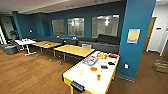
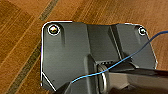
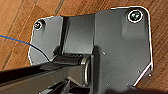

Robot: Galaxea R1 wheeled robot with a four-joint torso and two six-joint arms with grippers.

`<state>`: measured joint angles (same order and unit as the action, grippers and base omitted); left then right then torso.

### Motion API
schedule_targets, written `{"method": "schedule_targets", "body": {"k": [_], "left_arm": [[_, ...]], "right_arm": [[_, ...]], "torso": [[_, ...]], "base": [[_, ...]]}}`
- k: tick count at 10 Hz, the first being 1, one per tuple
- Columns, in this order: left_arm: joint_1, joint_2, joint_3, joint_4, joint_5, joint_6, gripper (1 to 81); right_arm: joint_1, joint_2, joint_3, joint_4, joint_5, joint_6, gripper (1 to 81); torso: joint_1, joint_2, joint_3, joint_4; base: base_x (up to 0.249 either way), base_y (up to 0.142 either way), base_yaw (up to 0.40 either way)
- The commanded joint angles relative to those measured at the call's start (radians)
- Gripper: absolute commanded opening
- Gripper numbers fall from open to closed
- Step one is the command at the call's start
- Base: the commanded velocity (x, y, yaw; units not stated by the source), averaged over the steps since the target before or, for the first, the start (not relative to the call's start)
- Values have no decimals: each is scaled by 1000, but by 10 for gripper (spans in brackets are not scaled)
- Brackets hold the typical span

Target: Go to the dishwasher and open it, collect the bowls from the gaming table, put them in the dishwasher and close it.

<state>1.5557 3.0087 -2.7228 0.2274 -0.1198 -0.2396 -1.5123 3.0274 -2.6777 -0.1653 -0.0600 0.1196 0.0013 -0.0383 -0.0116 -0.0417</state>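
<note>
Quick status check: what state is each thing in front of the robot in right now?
Gaming table: upright, white top cluttered with small items.
Orange cup: standing upright on the gaming table.
Yellow tables: upright, pushed end to end.
White table: upright, small things on top.
Sofa: unoccupied, against the blue wall.

Likely an office lounge: sofas (image 1: pixel 105 42), wooden tables (image 1: pixel 72 50), teal walls (image 1: pixel 137 22).
</note>
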Motion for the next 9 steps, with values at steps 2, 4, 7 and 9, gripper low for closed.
{"method": "schedule_targets", "body": {"k": [2,4,7,9], "left_arm": [[-49,-2,1,-3,45,-1,811],[-49,-2,1,-3,45,-1,811],[-49,-2,1,-2,45,-1,811],[-49,-2,1,-2,45,-1,811]], "right_arm": [[59,1,4,-5,-49,-1,811],[59,1,3,-6,-50,-1,811],[60,3,3,-6,-50,-1,811],[60,3,3,-6,-50,-1,811]], "torso": [[0,0,0,0],[0,0,0,0],[0,0,0,0],[0,0,0,0]], "base": [[170,115,0],[169,112,0],[169,117,0],[166,125,0]]}}
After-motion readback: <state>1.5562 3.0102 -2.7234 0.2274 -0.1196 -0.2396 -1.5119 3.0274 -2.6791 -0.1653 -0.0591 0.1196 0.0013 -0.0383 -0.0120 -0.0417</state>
